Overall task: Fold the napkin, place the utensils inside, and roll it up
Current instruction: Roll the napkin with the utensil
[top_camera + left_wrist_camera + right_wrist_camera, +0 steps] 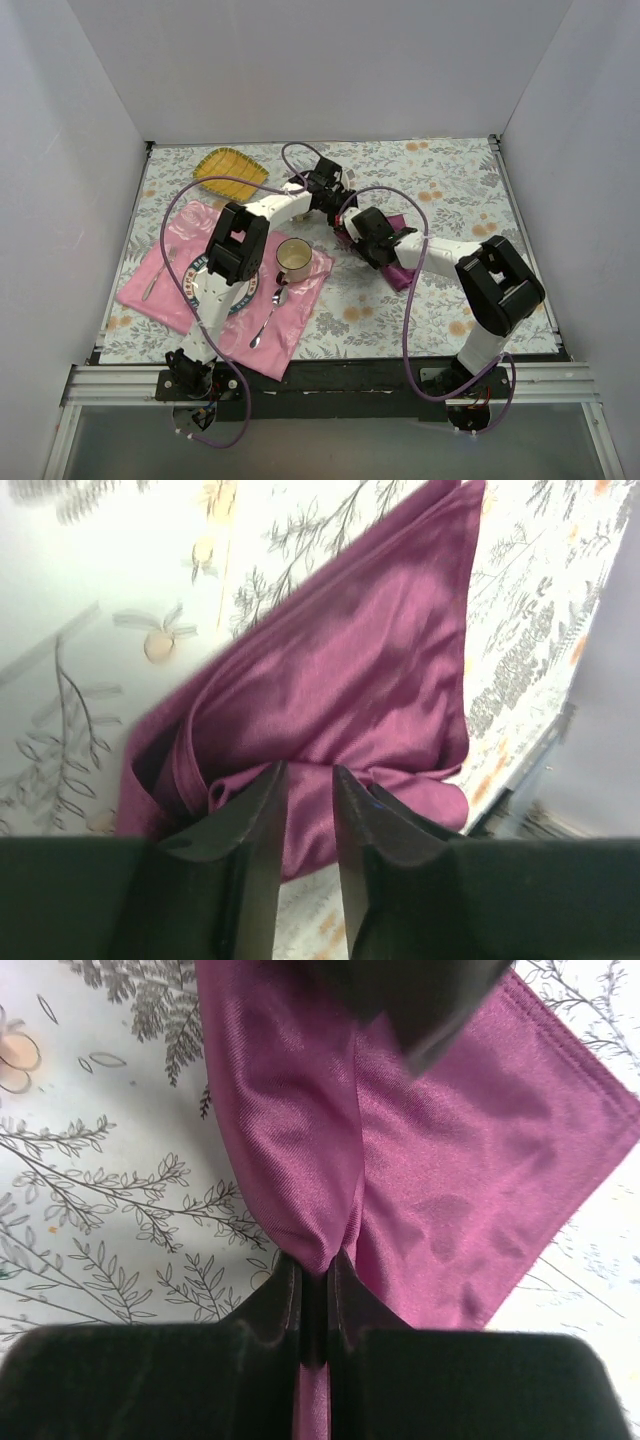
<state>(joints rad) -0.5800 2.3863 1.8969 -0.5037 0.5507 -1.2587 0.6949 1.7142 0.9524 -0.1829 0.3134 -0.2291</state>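
The dark purple satin napkin [403, 272] lies bunched on the floral tablecloth at mid-table, mostly hidden under both arms in the top view. My right gripper [315, 1260] is shut on a pinched fold of the napkin [450, 1160], with cloth running between the fingers. My left gripper [308, 770] hovers at the back left edge of the napkin [360, 670]. Its jaws stand a narrow gap apart with no cloth clamped between them. From above, the left gripper [333, 195] and right gripper [352, 226] are close together. The utensils are on the pink placemat.
A pink placemat [300, 310] at the left carries a plate [200, 290], a cup [293, 258], a silver spoon [268, 320] and a fork [155, 275]. A yellow dish [230, 168] sits at the back left. White walls enclose the table.
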